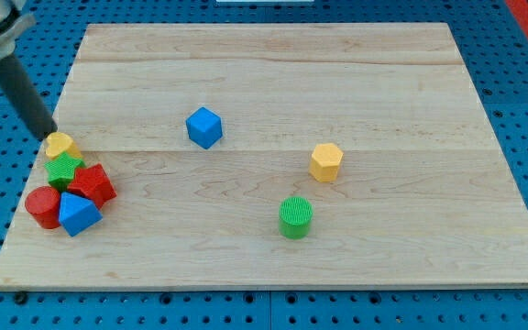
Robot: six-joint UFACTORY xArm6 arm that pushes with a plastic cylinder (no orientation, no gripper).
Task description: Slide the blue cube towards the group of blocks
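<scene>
The blue cube (204, 127) stands alone on the wooden board (273, 82), left of centre. A group of blocks sits at the board's left edge: a small yellow block (60, 145), a green block (63, 169), a red block (93, 184), a red cylinder (41, 206) and a blue block (79, 214), all touching or nearly so. My tip (49, 136) is at the left edge, just above the yellow block of the group, far to the left of the blue cube.
A yellow hexagonal block (326, 162) and a green cylinder (295, 217) stand apart right of centre. The board lies on a blue perforated surface (521, 73).
</scene>
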